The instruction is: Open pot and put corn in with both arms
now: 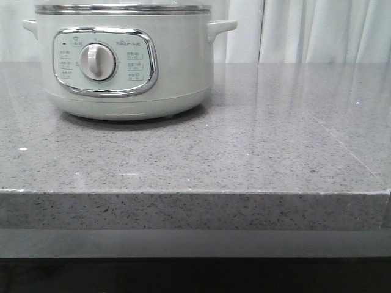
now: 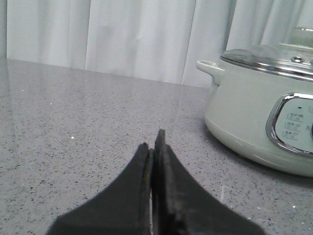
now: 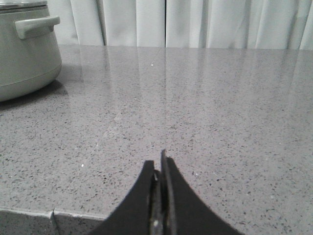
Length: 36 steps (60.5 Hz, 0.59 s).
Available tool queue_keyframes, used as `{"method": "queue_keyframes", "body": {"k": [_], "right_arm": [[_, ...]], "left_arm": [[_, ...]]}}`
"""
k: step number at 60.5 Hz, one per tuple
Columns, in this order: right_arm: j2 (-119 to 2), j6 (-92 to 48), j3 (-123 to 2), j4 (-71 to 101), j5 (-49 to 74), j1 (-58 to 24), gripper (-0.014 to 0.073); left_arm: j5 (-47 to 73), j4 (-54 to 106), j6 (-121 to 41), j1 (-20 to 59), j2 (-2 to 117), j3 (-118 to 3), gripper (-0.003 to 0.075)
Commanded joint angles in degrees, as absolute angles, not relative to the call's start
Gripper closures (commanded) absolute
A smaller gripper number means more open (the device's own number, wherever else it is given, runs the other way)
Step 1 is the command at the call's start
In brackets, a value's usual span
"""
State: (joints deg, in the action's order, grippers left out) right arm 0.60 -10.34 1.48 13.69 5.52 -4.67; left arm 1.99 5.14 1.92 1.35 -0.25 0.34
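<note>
The pale-green pot (image 1: 125,61) stands at the back left of the grey stone counter (image 1: 244,152), its dial facing me and its lid on. It also shows in the left wrist view as the pot (image 2: 259,117) and in the right wrist view as the pot (image 3: 27,49). My left gripper (image 2: 152,139) is shut with nothing in it, low over the counter and well short of the pot. My right gripper (image 3: 158,164) is shut and empty near the counter's front edge. Neither gripper shows in the front view. The corn is out of view.
White curtains (image 1: 305,30) hang behind the counter. The counter's front edge (image 1: 195,192) runs across the front view, with a dark gap below it. A seam in the stone (image 1: 330,131) crosses the right side.
</note>
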Motion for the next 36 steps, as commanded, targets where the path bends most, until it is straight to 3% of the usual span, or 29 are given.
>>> {"method": "queue_keyframes", "body": {"k": [1, 17, 29, 36], "right_arm": [[1.92, -10.56, 1.56, 13.92, 0.58, -4.54, 0.0661], [1.92, -10.01, 1.56, 12.03, -1.21, -4.55, 0.0661], [1.92, 3.98, 1.56, -1.87, -7.36, -3.79, 0.0661], [1.92, 5.46, 1.56, -3.36, -8.02, -2.73, 0.0661]], "left_arm": [[-3.09, 5.07, 2.4, 1.2, -1.36, 0.67, 0.0741], [-3.09, 5.07, 2.4, 1.2, -1.36, 0.67, 0.0741], [-3.09, 5.07, 2.4, 1.2, -1.36, 0.67, 0.0741], [-3.09, 5.07, 2.4, 1.2, -1.36, 0.67, 0.0741]]}}
